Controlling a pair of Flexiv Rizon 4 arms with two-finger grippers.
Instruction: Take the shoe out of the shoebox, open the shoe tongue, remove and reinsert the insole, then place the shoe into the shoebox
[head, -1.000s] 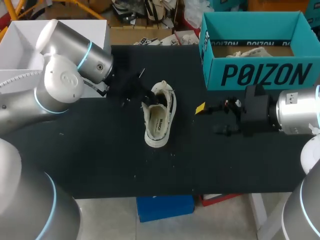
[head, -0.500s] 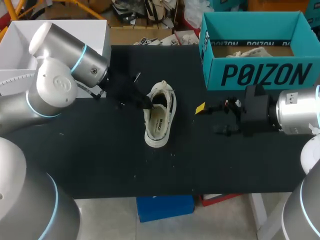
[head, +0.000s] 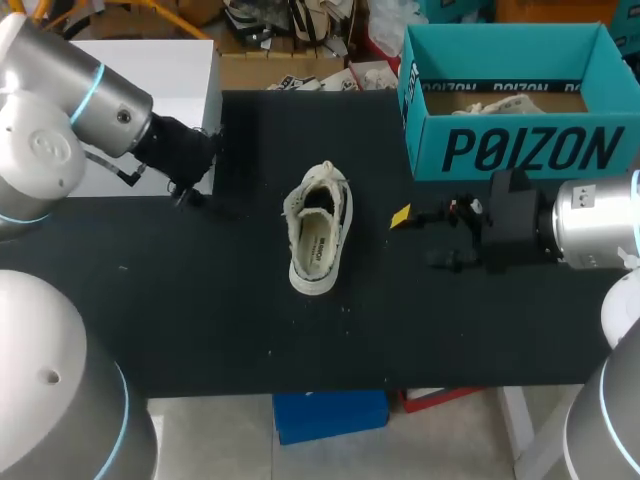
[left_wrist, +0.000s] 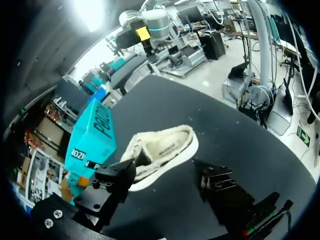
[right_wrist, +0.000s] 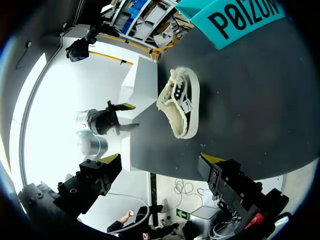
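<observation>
Shoe (head: 320, 228), cream with a fleecy collar, resting on its sole on the black table (head: 200, 300), between the two arms and touched by neither. Left gripper (left_wrist: 165, 175): fingers spread wide, holding nothing; the shoe lies ahead of it and well apart, and in the left wrist view it appears in the gap between the two fingers. Right gripper (right_wrist: 160, 160): yellow-tipped fingers likewise wide apart and empty; the shoe lies ahead of it, side-on, near but not touching. A printed insole (head: 312, 250) shows inside the shoe's opening. Teal shoebox (head: 510, 150): open-topped, standing on the table just beside the right gripper, and beyond the shoe as seen from the left gripper; another cream shoe (head: 505, 103) lies inside it.
</observation>
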